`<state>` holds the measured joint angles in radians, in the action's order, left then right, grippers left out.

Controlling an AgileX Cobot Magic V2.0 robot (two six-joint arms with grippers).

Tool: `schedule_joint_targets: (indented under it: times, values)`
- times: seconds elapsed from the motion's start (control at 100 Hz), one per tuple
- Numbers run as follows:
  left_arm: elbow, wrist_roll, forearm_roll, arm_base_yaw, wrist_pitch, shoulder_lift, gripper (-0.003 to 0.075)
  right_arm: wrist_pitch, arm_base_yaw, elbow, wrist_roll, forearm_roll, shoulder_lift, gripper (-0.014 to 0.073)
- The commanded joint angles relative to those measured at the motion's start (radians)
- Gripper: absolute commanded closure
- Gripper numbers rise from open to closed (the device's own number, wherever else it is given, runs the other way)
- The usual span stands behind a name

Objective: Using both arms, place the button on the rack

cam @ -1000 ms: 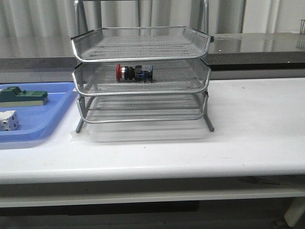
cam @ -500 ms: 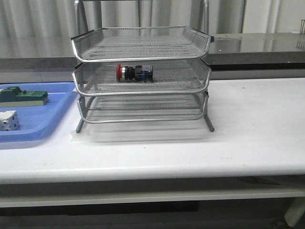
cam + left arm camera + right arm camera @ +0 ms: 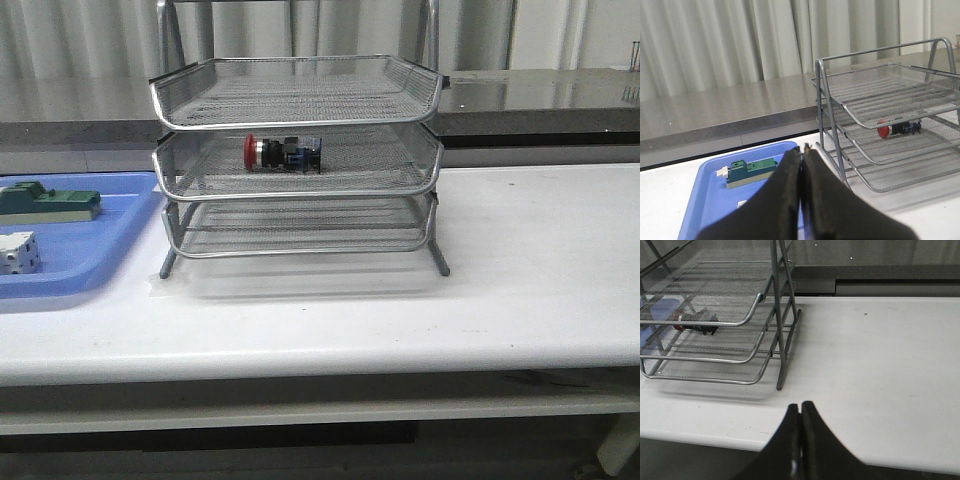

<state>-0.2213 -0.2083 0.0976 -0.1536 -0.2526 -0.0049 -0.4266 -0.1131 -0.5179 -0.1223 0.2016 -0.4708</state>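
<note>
Rack (image 3: 296, 160) stands on the white surface (image 3: 520, 260), three mesh tiers stacked, legs on the surface. Button (image 3: 283, 153) lies on its side in the middle tier, toward the left half of that tray, red head pointing to the left, blue and black body to the right. Top and bottom tiers hold nothing visible. Left of the rack, just beside its legs, sits a blue tray (image 3: 90, 262) carrying a green block (image 3: 48, 202) toward the back and a white cube (image 3: 18, 252) nearer the front. Neither arm appears in the front view. Left wrist view: left gripper (image 3: 801, 200) has its fingers pressed together with nothing between them, held above the near end of the blue tray, apart from the rack and the button (image 3: 899, 128). Right wrist view: right gripper (image 3: 800, 437) likewise has its fingers closed flat against each other and empty, positioned over the front edge of the surface, well clear of the rack's right legs; button (image 3: 696, 321) seen through the mesh from that side.
</note>
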Motion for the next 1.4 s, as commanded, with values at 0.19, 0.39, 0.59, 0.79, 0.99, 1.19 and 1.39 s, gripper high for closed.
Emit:
schedule_joint_targets:
  times: [0.19,0.39,0.59,0.79,0.99,1.19,1.39]
  values:
    - [-0.028,0.011,0.001,0.004,0.087,0.004,0.0741,0.154,0.005,0.044,0.01,-0.034,0.026,0.0651]
    - [-0.028,0.011,0.001,0.004,0.087,0.004,0.0741,0.335,0.005,0.201,0.062,-0.091,0.151,0.0651]
    - [-0.028,0.011,0.001,0.004,0.087,0.004,0.0741,0.417,0.005,0.353,0.083,-0.093,0.277,0.0651]
    - [-0.028,0.011,0.001,0.004,0.087,0.004,0.0741,0.418,0.005,0.46,0.09,-0.119,0.411,0.0651]
    - [-0.028,0.011,0.001,0.004,0.087,0.004,0.0741,0.421,0.006,0.527,0.09,-0.135,0.503,0.0651]
    - [-0.028,0.011,0.001,0.004,0.087,0.004,0.0741,0.42,0.006,0.527,0.09,-0.17,0.5,0.0651]
    - [-0.028,0.011,0.001,0.004,0.087,0.004,0.0741,0.419,0.006,0.527,0.09,-0.17,0.5,0.0651]
